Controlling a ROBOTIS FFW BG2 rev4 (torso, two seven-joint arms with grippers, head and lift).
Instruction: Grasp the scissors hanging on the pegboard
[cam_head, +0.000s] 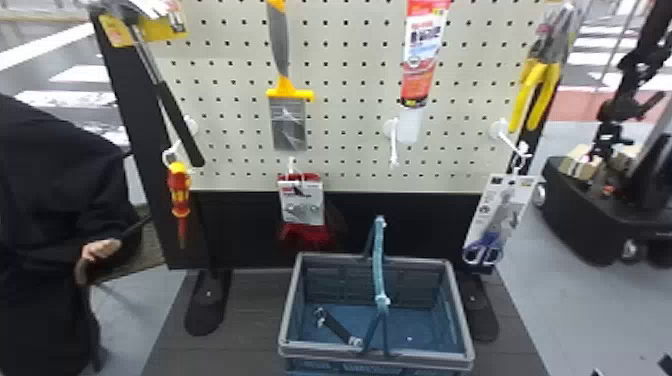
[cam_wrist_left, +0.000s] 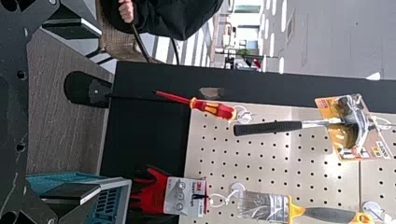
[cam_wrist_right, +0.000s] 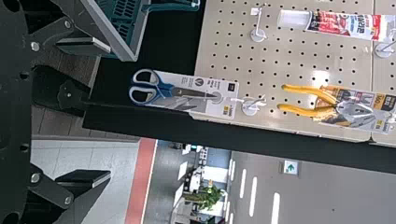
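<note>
Right claw (cam_wrist_right: 93, 112) part open; scissors (cam_wrist_right: 163, 89) hang on pegboard (cam_wrist_right: 289, 60).

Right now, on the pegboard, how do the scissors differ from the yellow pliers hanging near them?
The scissors have blue handles; the pliers have yellow ones. The scissors hang low, handles past the pegboard's bottom edge; the pliers hang higher, near its top. Both hang handles down, on cards, at the board's right side.

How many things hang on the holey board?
7: hammer top left, screwdriver under it, scraper top middle, gloves under it, tube right of middle, pliers top right, scissors under them. More may hide higher up.
</note>
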